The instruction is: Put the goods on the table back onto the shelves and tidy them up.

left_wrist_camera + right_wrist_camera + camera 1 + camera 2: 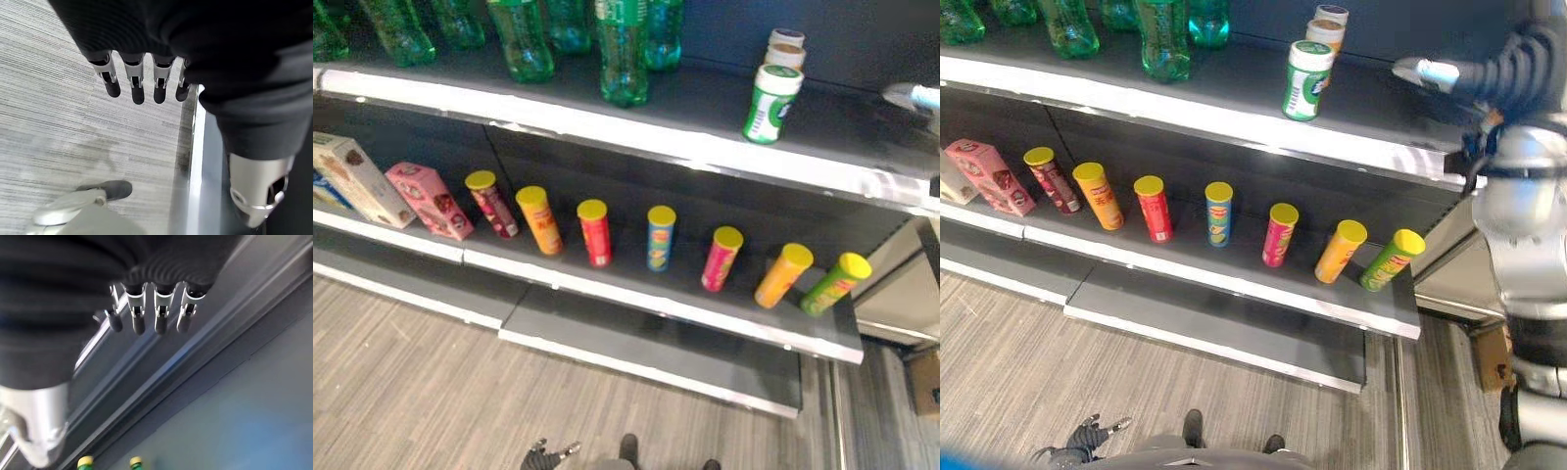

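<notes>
Shelves (pixel 1234 127) hold goods: green-white canister (pixel 1307 80) upright on upper shelf, near right end. Right hand (pixel 1425 72) raised level with it, just beside, fingers (pixel 161 316) straight, empty. Left hand (pixel 137 78) hangs low over floor, fingers relaxed, empty.

light: bright, even | glare: shelf edges (pixel 607 125) | blur: soft throughout, right wrist view most

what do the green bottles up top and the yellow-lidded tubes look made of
Green bottles: likely clear tinted plastic, glossy, since light passes through them. Yellow-lidded tubes: probably printed cardboard with a smooth wrap and matte plastic lids; the look leaves it open.
</notes>
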